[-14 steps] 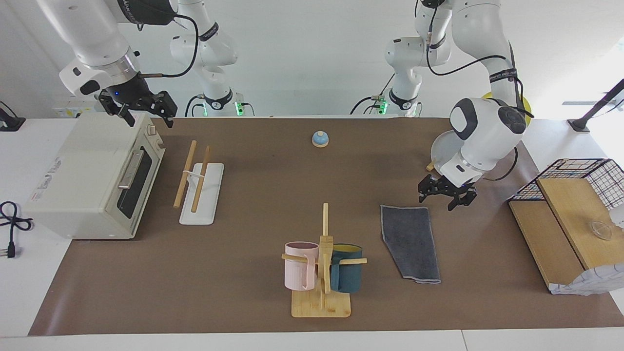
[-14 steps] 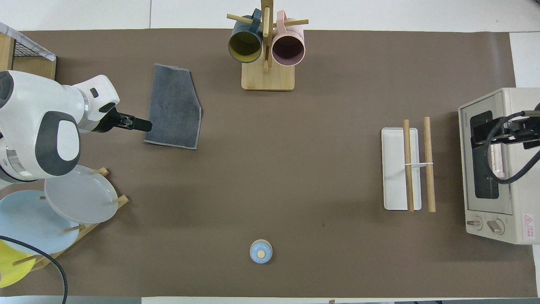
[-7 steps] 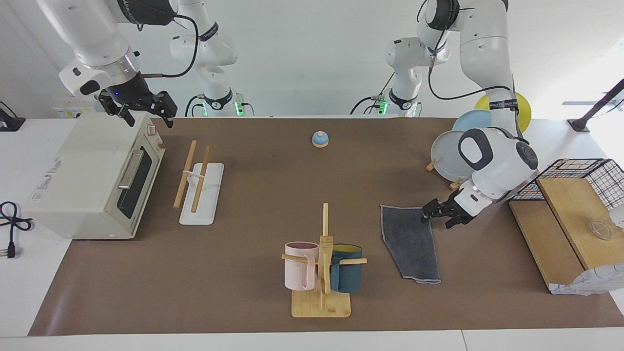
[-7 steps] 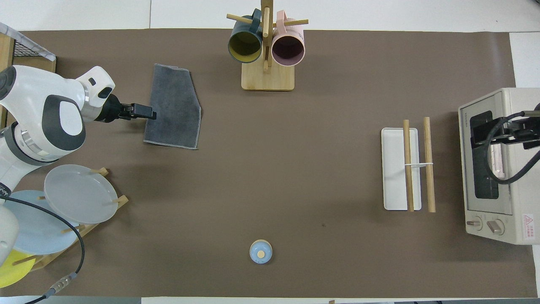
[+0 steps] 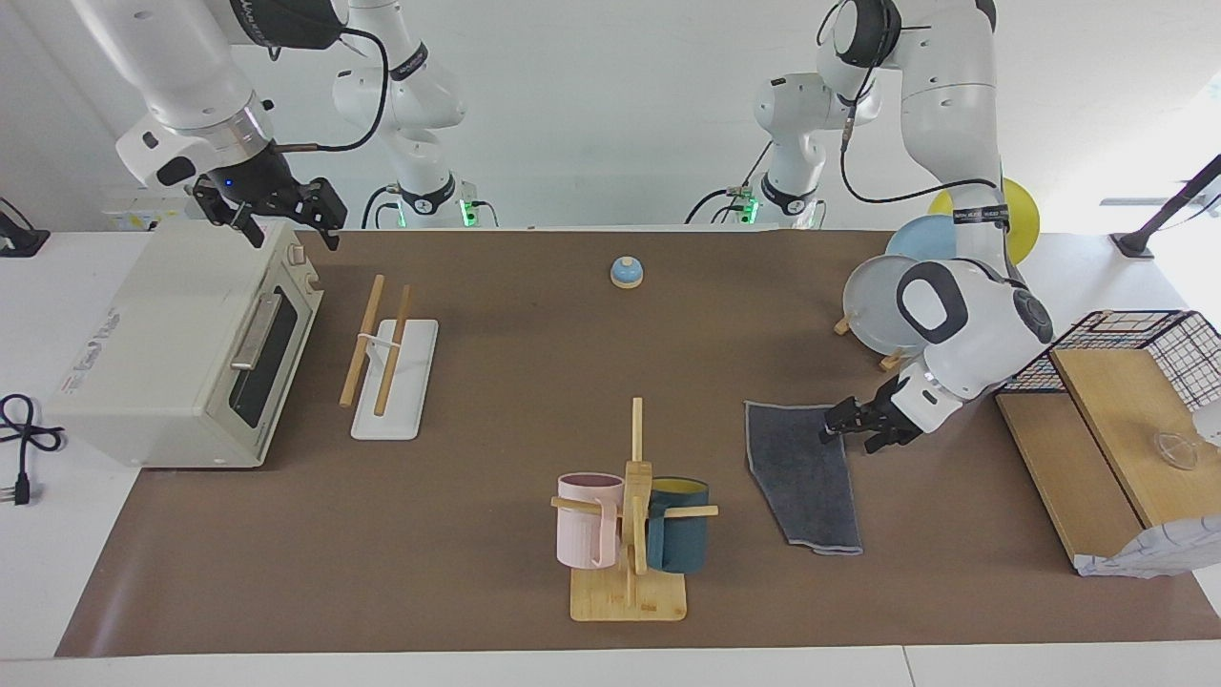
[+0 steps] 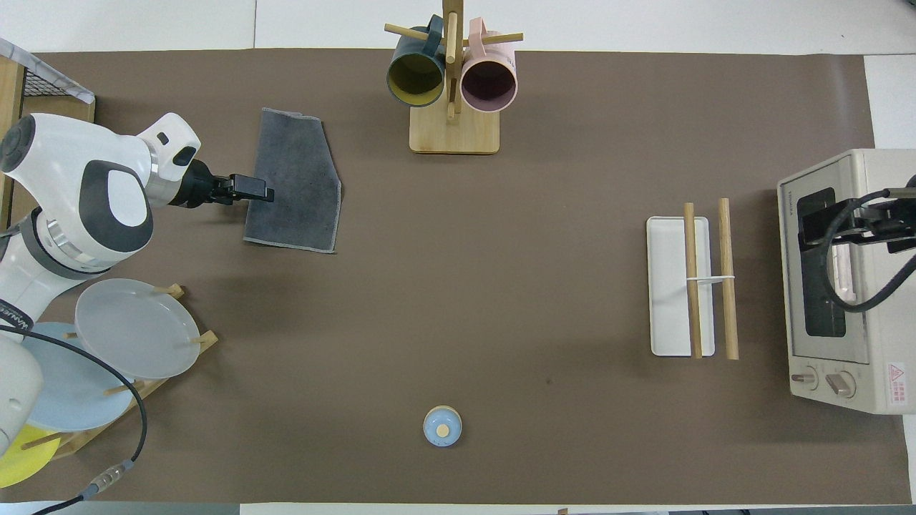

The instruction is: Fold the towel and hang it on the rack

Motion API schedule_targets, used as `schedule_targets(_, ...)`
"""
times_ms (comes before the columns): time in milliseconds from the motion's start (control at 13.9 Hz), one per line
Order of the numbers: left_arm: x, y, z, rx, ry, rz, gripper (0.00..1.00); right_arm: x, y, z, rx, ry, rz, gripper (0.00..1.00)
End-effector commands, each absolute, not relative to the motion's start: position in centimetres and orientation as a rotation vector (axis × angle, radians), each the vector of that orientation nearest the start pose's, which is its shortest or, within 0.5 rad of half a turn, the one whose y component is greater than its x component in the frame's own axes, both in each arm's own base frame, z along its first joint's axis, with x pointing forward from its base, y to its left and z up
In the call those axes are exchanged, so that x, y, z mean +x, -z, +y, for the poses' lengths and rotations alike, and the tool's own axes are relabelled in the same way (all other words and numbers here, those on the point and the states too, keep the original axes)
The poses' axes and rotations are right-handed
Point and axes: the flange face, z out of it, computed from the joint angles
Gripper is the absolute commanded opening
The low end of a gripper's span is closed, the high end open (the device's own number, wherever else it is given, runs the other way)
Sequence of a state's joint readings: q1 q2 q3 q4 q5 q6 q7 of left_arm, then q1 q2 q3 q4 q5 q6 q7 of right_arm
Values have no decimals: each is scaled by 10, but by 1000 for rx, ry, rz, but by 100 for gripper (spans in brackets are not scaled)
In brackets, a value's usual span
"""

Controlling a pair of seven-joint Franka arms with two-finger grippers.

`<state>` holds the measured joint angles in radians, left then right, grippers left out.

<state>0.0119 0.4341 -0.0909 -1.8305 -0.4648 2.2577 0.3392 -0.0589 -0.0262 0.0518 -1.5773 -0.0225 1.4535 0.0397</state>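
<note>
The towel (image 5: 806,472) lies folded flat on the brown mat with its dark grey face up, beside the mug stand, toward the left arm's end; it also shows in the overhead view (image 6: 297,186). My left gripper (image 5: 839,425) is down low at the towel's edge that faces the left arm's end, its tip just over the cloth in the overhead view (image 6: 257,189). The rack (image 5: 391,367), two wooden rods on a white base, stands beside the toaster oven (image 6: 680,286). My right gripper (image 5: 286,224) waits open and empty above the oven.
A toaster oven (image 5: 181,343) stands at the right arm's end. A wooden peg stand with two mugs (image 5: 634,534) is beside the towel. A plate stand (image 5: 882,305), a wooden box with a wire basket (image 5: 1107,429) and a small blue bell (image 5: 627,273) are also here.
My left gripper has come down from over the towel's corner nearest the robots and moved in onto the towel's edge. The towel and the right arm have not moved.
</note>
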Motion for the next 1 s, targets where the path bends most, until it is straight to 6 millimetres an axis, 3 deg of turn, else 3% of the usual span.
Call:
schedule_targets(0,638,-290,-69,-3546,51,210,100,529,-627,-8,-3161,-148,58,100)
schedule_targets(215,638,-286,-72,-3540,71,208,100,529,-627,-8,-3161,-148,61,100)
schedule_targets(358,636,-282,-73,-3538,62,209,75,529,-627,-8,-3161,-148,58,100)
schedule_targets(717,629,-277,-80,-3534,33,232,31,529,-627,-8,-3161,-146,58,100)
schedule_targets(860,629,-277,-78,-3534,22,231,6,529,-627,-9,-3160,-148,60,100)
schedule_targets(932,629,-278,-79,-3534,23,231,0,529,-627,-8,-3161,-148,58,100)
